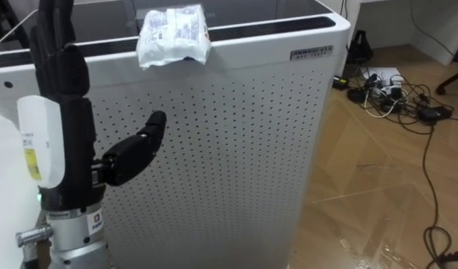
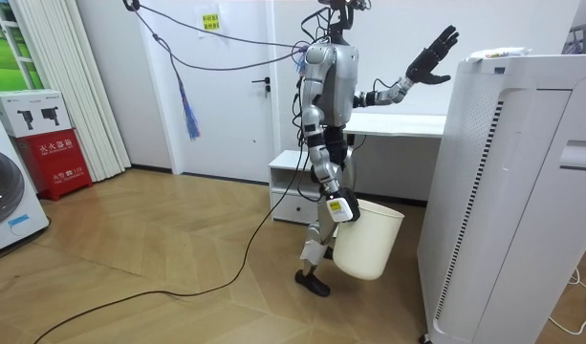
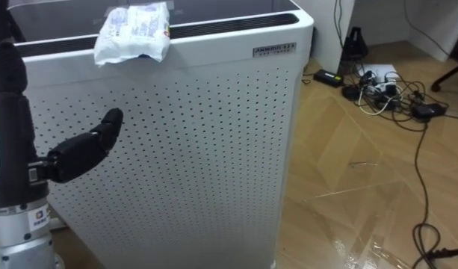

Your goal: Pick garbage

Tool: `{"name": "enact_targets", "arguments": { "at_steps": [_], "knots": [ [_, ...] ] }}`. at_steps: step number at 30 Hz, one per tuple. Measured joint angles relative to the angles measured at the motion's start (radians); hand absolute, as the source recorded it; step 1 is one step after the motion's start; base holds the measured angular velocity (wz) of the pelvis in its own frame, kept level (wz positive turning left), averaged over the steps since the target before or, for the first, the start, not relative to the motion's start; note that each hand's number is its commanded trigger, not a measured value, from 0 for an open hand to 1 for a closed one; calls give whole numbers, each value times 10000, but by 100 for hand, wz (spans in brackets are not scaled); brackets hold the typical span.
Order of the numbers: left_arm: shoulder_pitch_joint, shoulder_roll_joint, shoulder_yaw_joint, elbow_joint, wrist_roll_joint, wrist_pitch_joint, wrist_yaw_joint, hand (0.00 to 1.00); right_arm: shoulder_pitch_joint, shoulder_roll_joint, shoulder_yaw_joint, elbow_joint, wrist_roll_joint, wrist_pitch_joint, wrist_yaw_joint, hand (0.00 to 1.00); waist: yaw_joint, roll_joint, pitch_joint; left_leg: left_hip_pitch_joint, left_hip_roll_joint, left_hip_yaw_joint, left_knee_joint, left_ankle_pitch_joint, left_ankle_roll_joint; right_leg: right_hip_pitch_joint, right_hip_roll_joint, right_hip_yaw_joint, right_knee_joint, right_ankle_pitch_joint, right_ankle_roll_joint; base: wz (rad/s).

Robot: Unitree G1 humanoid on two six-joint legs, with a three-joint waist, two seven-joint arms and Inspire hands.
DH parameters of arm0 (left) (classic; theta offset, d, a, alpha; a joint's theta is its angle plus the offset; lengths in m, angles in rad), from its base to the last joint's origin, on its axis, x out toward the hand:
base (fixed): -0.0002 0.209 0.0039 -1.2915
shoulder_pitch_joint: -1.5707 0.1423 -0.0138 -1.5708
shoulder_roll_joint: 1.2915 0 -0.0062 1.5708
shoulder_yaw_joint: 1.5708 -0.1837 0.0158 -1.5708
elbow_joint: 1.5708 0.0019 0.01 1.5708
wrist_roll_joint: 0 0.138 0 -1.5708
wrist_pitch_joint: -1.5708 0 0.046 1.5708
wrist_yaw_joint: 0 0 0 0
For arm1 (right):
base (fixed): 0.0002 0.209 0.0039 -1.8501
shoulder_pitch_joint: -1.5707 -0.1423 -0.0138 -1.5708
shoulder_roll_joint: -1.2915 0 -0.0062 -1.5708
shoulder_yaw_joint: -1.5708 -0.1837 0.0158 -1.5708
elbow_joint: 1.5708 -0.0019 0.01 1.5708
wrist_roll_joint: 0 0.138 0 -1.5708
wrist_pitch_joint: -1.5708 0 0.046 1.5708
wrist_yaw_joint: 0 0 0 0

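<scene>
Left eye view puts the crumpled wrapper [image 1: 174,33], likely light, soft and crinkly, on the top edge of the perforated cabinet [image 1: 236,134], right of the left robot hand [image 1: 70,119], released and empty; best pinched at its overhanging fold.

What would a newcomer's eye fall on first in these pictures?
A crumpled white plastic packet lies on the top edge of the tall white perforated cabinet. The robot's left hand is held up open before the cabinet's front, left of the packet. A white plastic bucket hangs by its right hand.
</scene>
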Motion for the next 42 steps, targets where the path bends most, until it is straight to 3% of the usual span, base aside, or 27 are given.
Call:
{"name": "enact_targets", "arguments": {
  "at_steps": [4,11,20,24,35,37,40,42],
  "knots": [
    [-353,9,-50,-2,2,180,1,0,-20,-108,11,-2,-5,114,8,100,-10,173,-77,39,3,13,-6,0,0,18,6,65,8,1,1,-3],
    [-470,15,-203,-3,517,207,-208,0,-92,-250,-59,7,-101,202,171,100,-113,316,27,118,15,34,-137,0,0,29,17,78,5,1,1,0],
    [-470,142,-221,130,1191,561,-494,0,-119,-276,-133,-14,-113,212,381,100,-203,222,92,95,15,140,-160,0,0,-15,14,92,-4,0,2,0],
    [-470,376,-293,246,1243,652,-636,0,-128,-277,-131,-56,-126,214,386,100,-252,224,85,94,15,156,-160,0,0,-19,13,101,-3,0,2,0],
    [-844,401,-390,1667,1236,1013,-938,0,-232,-303,-103,-55,-88,408,386,100,-257,160,6,21,23,290,-154,0,1,-159,16,240,43,8,12,-3],
    [-847,481,-389,1820,1244,999,-920,0,-229,-345,-103,-83,-97,422,383,100,-249,158,3,37,24,392,-156,0,1,-164,14,301,43,10,14,-8],
    [-849,852,-389,1909,1242,995,-872,0,-226,-397,-103,-204,-124,422,378,100,-252,165,-1,106,29,533,-160,0,1,-154,14,390,44,14,19,-9],
    [-851,900,-389,1936,1242,998,-869,0,-226,-420,-103,-207,-131,422,362,100,-251,172,-4,112,28,536,-168,0,1,-151,12,392,43,24,32,0]
  ]
}}
